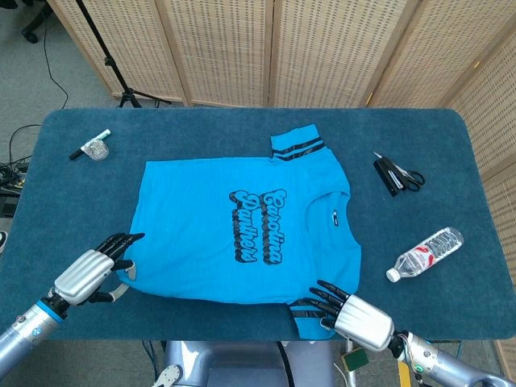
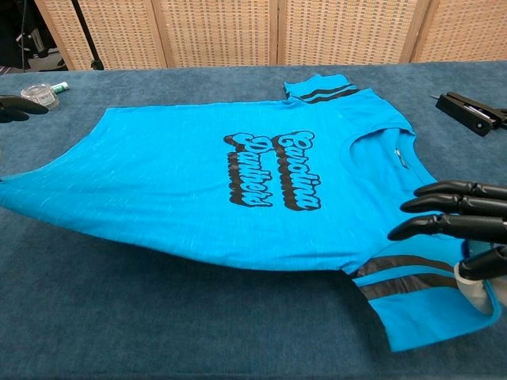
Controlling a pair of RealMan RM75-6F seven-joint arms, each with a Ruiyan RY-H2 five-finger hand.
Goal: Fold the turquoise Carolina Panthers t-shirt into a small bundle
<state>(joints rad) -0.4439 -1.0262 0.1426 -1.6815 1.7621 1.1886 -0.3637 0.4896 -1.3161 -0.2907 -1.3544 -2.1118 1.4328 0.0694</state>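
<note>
Left hand (image 1: 83, 272) fingers pinch t-shirt (image 1: 242, 226) hem | right hand (image 1: 355, 314) fingers pinch sleeve

Blue cloth table (image 1: 242, 97). Back-left: small clear container (image 1: 97, 149) touching a marker-like stick (image 1: 78, 151). Right side: black scissors (image 1: 397, 175), clear plastic water bottle (image 1: 425, 253) lying flat nearer the front edge. Wicker screen panels (image 1: 322, 48) behind, black tripod (image 1: 105, 56) back-left.
</note>
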